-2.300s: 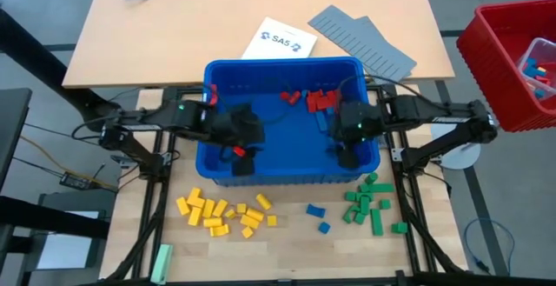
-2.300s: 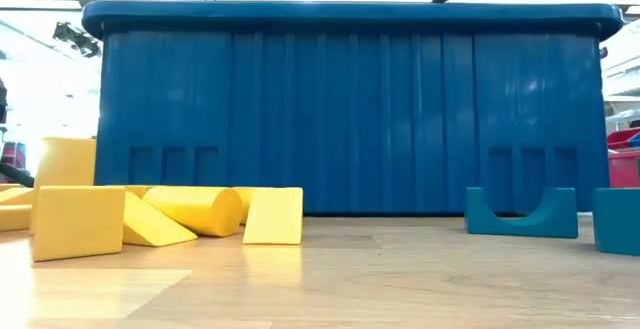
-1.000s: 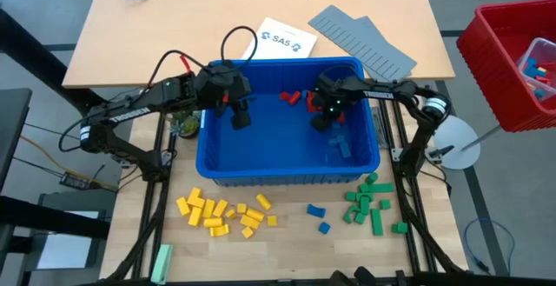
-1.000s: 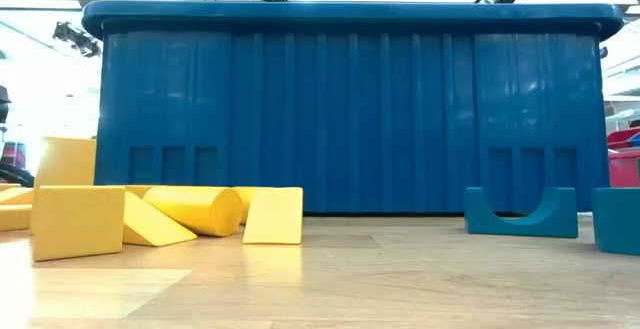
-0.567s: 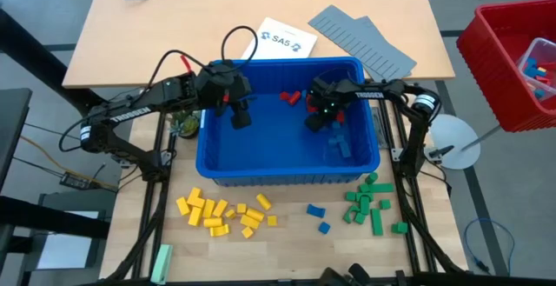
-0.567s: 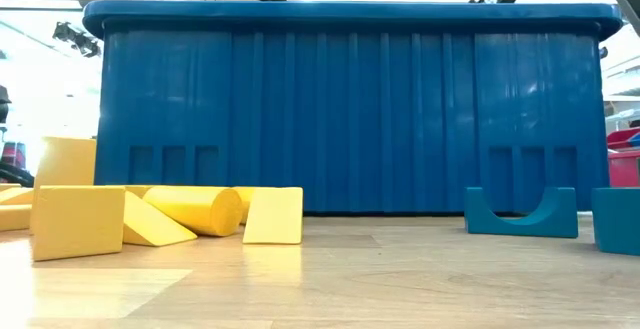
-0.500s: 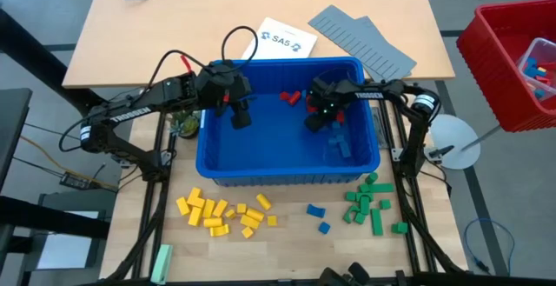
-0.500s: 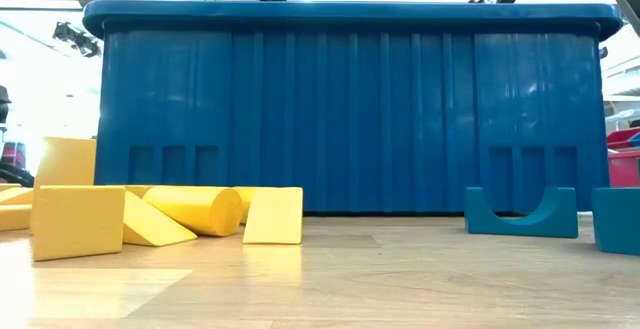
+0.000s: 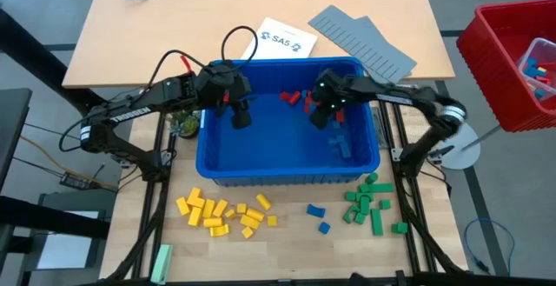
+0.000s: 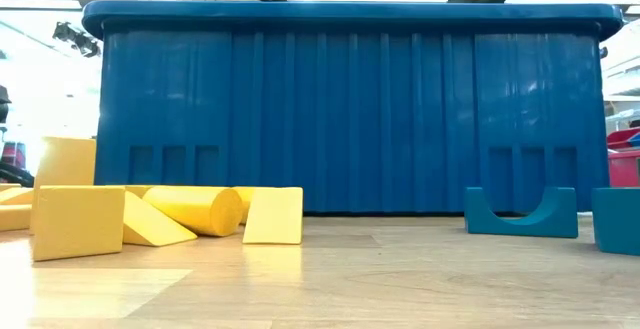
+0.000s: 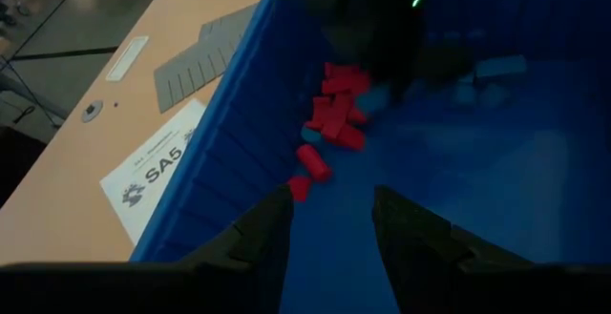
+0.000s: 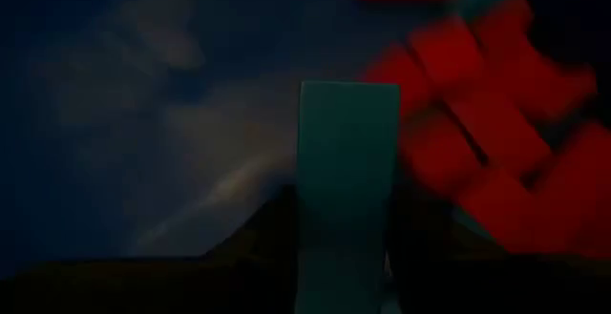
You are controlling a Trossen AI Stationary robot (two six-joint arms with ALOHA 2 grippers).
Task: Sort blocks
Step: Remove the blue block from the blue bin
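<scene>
**A:** Seen from above, with the blue bin (image 9: 287, 178) as the dial, where is each pincer?

**B:** The left gripper (image 9: 241, 116) hangs inside the bin at about 10 o'clock. Its fingers (image 11: 263, 228) stand apart, with nothing but bare bin floor between them. The right gripper (image 9: 320, 119) is inside at about 2 o'clock, just beside the red blocks (image 9: 313, 99).

**A:** Is the right one holding anything?

**B:** Yes. In its wrist view the jaws are closed on a blue block (image 12: 348, 171), which stands upright between them. The red heap lies close behind it.

**A:** And the other blocks?

**B:** The loose blue blocks (image 9: 340, 143) lie on the bin floor at about 4 o'clock. Outside the bin, on the near table, the yellow blocks (image 9: 226, 214) are gathered at 7 o'clock and the green blocks (image 9: 369, 203) at 5 o'clock. A few blue pieces (image 9: 316, 216) lie between those two groups.

**A:** Anything else around the bin?

**B:** The grey ridged panels (image 9: 360, 38) lie at 1 o'clock, and a printed sheet (image 9: 278, 38) at 12.
</scene>
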